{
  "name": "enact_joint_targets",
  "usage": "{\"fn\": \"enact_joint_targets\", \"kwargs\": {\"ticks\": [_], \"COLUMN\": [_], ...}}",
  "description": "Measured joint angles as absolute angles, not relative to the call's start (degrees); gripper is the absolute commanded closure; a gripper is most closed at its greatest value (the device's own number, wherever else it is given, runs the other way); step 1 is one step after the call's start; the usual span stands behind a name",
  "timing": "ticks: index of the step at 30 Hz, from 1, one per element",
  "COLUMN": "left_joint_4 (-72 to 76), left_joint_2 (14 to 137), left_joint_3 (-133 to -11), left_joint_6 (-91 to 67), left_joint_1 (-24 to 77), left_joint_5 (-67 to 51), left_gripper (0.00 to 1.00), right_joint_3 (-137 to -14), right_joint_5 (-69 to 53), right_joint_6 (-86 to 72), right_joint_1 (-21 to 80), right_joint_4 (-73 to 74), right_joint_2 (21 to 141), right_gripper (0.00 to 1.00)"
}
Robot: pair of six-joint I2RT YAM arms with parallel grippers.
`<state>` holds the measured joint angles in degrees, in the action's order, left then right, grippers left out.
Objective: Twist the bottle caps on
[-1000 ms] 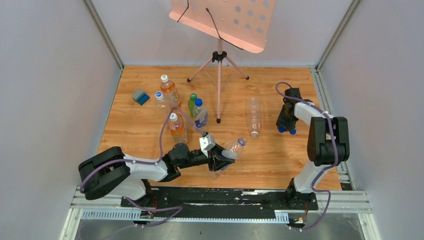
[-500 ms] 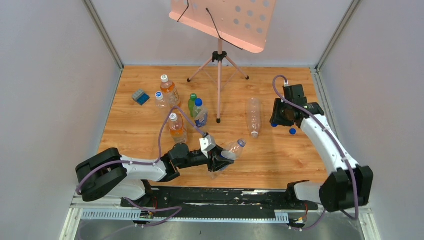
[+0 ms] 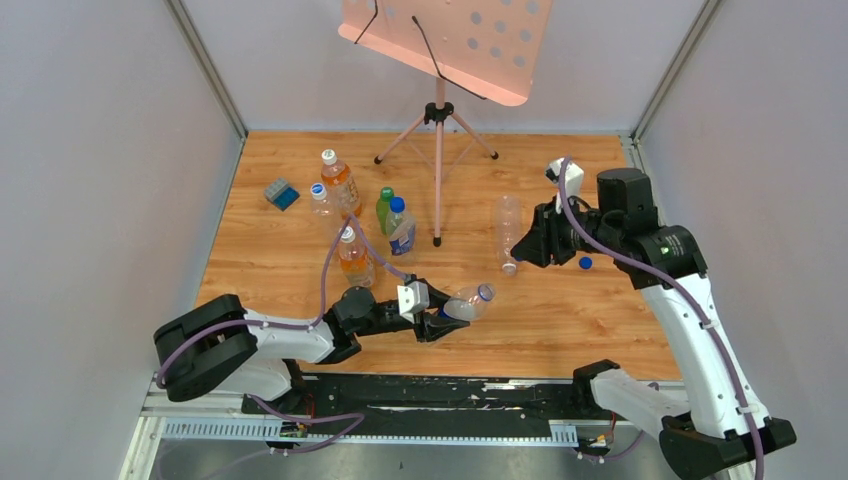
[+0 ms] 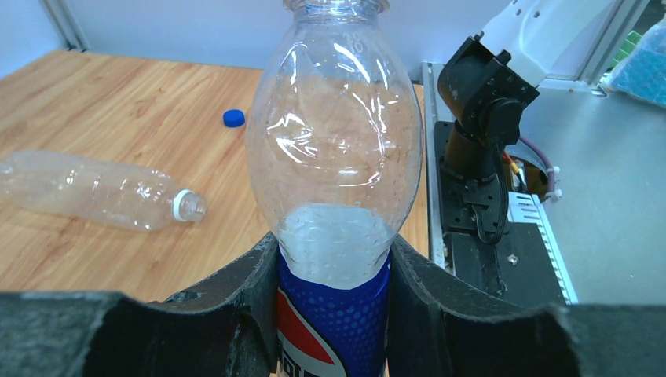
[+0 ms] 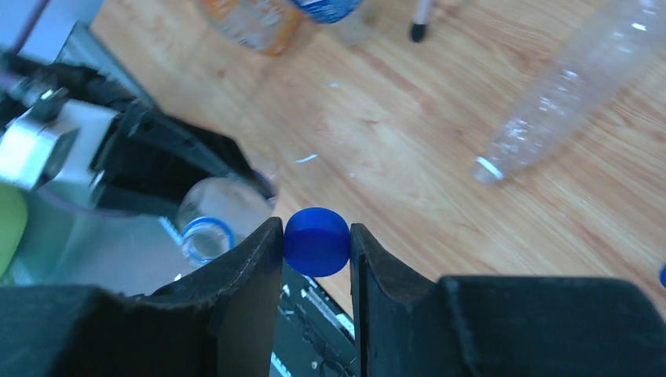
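My left gripper [image 3: 438, 322] is shut on a clear bottle with a blue label [image 3: 464, 301], held tilted over the table's near edge with its open, blue-ringed neck pointing right. In the left wrist view the bottle [image 4: 334, 149] sits between the fingers [image 4: 236, 306]. My right gripper [image 3: 527, 247] is raised above the table and shut on a blue cap [image 5: 316, 241]. In the right wrist view the bottle's open mouth [image 5: 206, 236] lies left of the cap. Another blue cap [image 3: 585, 263] lies loose on the table, also in the left wrist view [image 4: 232, 118].
An uncapped clear bottle [image 3: 508, 232] lies on its side mid-table. Several capped bottles [image 3: 354, 256] stand at the back left, with a blue-grey block [image 3: 281, 193] beyond them. A pink music stand's tripod [image 3: 438, 130] stands at the back centre.
My right arm has lifted off the table with a blue cap and swung left toward the held bottle, leaving one cap behind. My left gripper has turned its bottle more upright.
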<state>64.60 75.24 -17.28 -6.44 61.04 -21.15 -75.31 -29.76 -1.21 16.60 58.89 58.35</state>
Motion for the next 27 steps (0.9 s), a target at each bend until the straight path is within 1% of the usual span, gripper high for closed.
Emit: {"fn": "enact_joint_targets", "kwargs": {"ticks": [5, 10, 18, 27], "left_joint_4": [67.18, 68.10, 67.29, 61.10], "left_joint_2": [76.88, 76.95, 76.71, 73.41], "left_joint_3": [-17.28, -17.28, -17.30, -17.30], "left_joint_6": [-5.78, -5.76, -5.63, -5.50], "left_joint_1": [61.04, 61.01, 61.01, 61.04], "left_joint_5": [-22.74, -23.46, -23.42, -23.64], "left_gripper": [0.74, 0.74, 0.74, 0.82], "right_joint_3": [-76.82, -76.82, -76.82, -77.23], "right_joint_5": [-36.14, -38.94, -41.19, -41.60], "right_joint_6": [3.38, 6.24, 8.51, 11.03], "right_joint_1": [22.46, 27.83, 30.96, 34.17], "right_joint_4": [62.08, 64.99, 66.67, 67.53], "right_joint_2": [59.20, 61.23, 62.70, 65.25], "right_gripper": [0.97, 0.97, 0.97, 0.97]}}
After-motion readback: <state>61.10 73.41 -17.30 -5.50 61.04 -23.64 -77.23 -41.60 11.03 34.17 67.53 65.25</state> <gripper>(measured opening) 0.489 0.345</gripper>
